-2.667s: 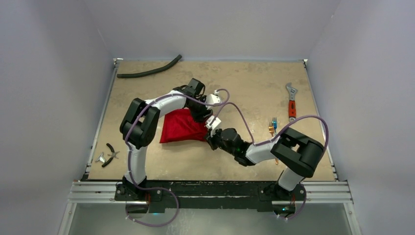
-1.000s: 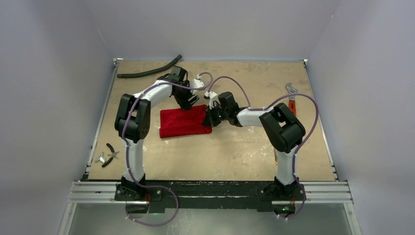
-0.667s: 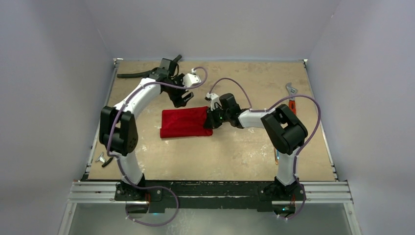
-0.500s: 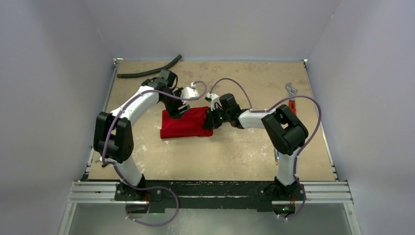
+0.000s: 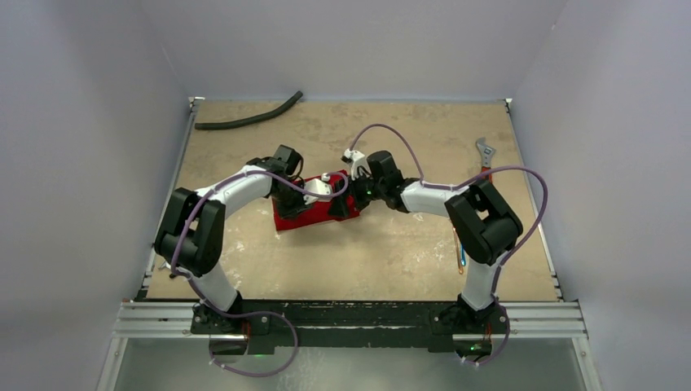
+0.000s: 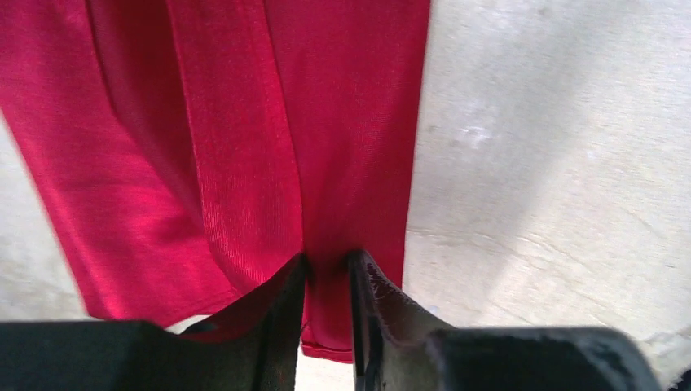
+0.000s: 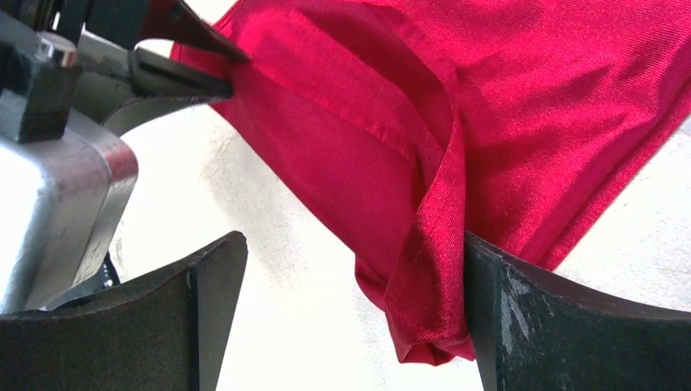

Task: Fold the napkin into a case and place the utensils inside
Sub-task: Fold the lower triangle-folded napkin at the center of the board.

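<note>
Top cam looks down from the near side at the whole table (image 5: 391,252); wrist cams both hug the napkin (image 6: 244,147).

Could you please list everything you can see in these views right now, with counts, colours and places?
napkin: one, bright red, part-folded, mid-table between the grippers
utensils: count unclear, slim blue-orange glint, right side, mostly hidden under the right arm's elbow
hose: one, black, curved, far left corner
wrench: one, steel-grey, far right edge, partly behind a cable
table: one, tan, scuffed
left gripper: one, black, pinching the napkin's edge
right gripper: one, black, jaws wide open around a napkin fold
</note>
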You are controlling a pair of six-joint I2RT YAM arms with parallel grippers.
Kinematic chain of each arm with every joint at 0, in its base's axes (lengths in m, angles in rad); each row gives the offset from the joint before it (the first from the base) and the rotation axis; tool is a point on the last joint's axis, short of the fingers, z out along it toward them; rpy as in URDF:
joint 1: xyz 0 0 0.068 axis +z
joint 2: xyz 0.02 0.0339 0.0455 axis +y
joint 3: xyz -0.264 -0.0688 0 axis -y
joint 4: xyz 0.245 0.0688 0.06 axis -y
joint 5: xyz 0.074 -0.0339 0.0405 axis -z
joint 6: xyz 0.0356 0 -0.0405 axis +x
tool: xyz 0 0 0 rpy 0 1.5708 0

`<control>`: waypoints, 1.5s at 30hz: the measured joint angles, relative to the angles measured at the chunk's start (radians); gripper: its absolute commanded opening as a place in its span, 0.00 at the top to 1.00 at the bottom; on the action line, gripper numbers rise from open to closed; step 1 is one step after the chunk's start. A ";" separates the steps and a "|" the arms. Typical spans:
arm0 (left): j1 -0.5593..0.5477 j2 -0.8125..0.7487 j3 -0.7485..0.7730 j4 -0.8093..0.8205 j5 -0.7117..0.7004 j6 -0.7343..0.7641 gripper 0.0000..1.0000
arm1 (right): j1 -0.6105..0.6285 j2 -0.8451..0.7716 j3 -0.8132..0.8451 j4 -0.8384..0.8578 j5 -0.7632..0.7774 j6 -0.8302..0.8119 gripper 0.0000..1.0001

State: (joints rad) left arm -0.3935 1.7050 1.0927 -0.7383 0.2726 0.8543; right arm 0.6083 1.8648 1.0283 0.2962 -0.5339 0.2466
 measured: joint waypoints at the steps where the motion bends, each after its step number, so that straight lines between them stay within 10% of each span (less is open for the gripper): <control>1: 0.000 -0.001 0.000 0.018 -0.008 0.000 0.84 | 0.000 -0.008 0.000 -0.010 0.001 0.000 0.01; 15: 0.000 -0.004 -0.003 0.101 -0.042 -0.010 0.89 | -0.041 -0.121 0.066 -0.197 0.089 0.000 0.01; 24: 0.012 -0.011 0.006 0.105 -0.043 -0.035 0.78 | -0.127 0.019 0.394 -0.256 0.155 -0.040 0.02; 27: 0.016 -0.022 0.006 0.124 -0.051 -0.050 0.76 | -0.122 0.130 0.491 -0.257 0.151 -0.055 0.17; 31: 0.016 -0.024 -0.011 0.163 -0.064 -0.058 0.76 | -0.110 0.227 0.525 -0.291 0.149 -0.089 1.00; 33: 0.016 -0.024 -0.030 0.180 -0.072 -0.060 0.76 | -0.105 0.256 0.537 -0.318 0.150 -0.104 0.97; 34: 0.016 -0.024 -0.040 0.187 -0.076 -0.061 0.75 | -0.104 0.262 0.541 -0.327 0.154 -0.105 0.66; 40: 0.016 -0.019 -0.063 0.231 -0.109 -0.069 0.73 | -0.098 0.265 0.587 -0.351 0.155 -0.129 0.98; 45: 0.016 -0.019 -0.093 0.282 -0.147 -0.081 0.73 | -0.082 0.280 0.661 -0.348 0.161 -0.146 1.00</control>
State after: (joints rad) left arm -0.3771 1.6859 0.9993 -0.4561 0.1253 0.7731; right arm 0.5262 2.1445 1.6897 -0.0521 -0.3729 0.1001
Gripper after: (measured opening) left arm 0.269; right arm 0.007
